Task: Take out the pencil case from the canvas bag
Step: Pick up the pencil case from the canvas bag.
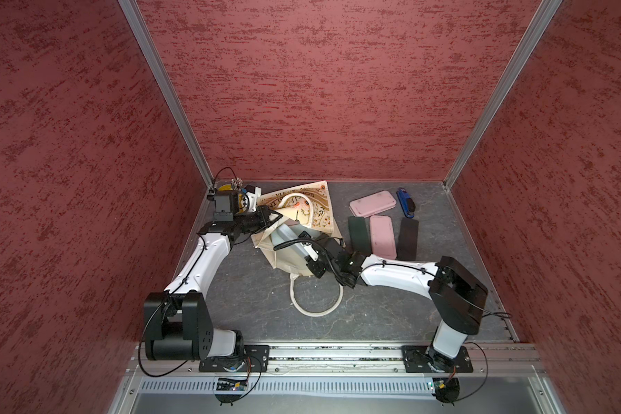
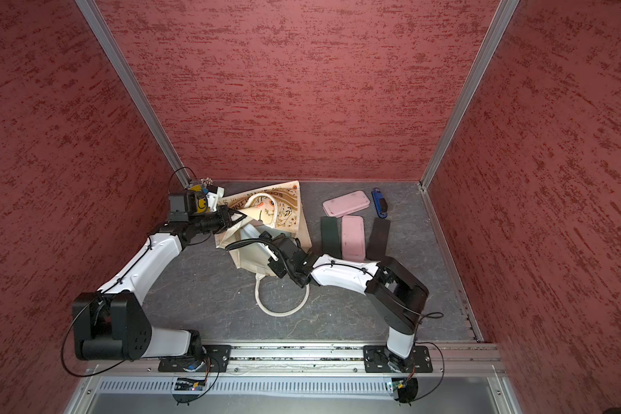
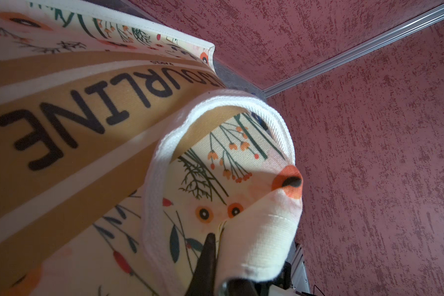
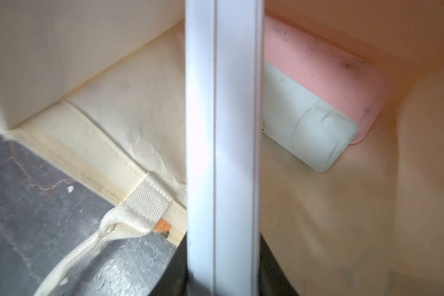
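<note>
The canvas bag [image 1: 316, 215] [image 2: 287, 211] lies at the back of the table, its mouth facing the arms. My left gripper [image 1: 275, 215] [image 3: 219, 241] is shut on the bag's upper rim and holds it raised; one black finger [image 3: 209, 246] shows and the cloth hides its partner. My right gripper [image 1: 302, 239] [image 4: 223, 256] reaches into the mouth, shut on a pale blue-white pencil case [image 4: 223, 128] [image 1: 285, 238], which I see edge-on. Deeper inside the bag [image 4: 113, 115] lie a pink case [image 4: 331, 77] and a pale grey one [image 4: 313, 128].
Right of the bag lie two pink cases [image 1: 373, 203] [image 1: 382, 236], a dark green one [image 1: 358, 233], a dark brown one [image 1: 408, 238] and a blue tool [image 1: 405, 202]. A yellow bucket [image 1: 226, 187] stands in the back left corner. One white handle [image 1: 316, 312] loops toward the front.
</note>
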### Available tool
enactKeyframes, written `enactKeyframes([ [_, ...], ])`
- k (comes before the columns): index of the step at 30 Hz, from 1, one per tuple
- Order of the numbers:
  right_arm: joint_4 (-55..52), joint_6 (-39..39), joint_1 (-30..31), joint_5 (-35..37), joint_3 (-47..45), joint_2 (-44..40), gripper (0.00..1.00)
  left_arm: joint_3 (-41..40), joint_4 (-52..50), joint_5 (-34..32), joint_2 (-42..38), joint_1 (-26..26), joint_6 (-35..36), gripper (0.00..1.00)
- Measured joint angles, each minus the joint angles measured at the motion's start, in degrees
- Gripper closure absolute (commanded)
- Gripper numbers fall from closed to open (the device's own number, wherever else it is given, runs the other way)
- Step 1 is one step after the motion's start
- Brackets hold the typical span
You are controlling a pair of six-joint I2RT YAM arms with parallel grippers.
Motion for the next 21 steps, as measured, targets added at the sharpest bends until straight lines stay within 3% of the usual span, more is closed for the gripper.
enactKeyframes([
  [9, 3.1, 6.4, 0.2, -3.8, -10.1, -12.4, 1.0, 0.0, 0.0, 0.0, 0.0, 0.0, 0.0, 0.98],
  [21, 4.0, 12.5, 0.3, -1.5, -13.7, -24.8, 1.0, 0.0, 0.9, -0.2, -0.1, -0.2, 0.1, 0.98],
])
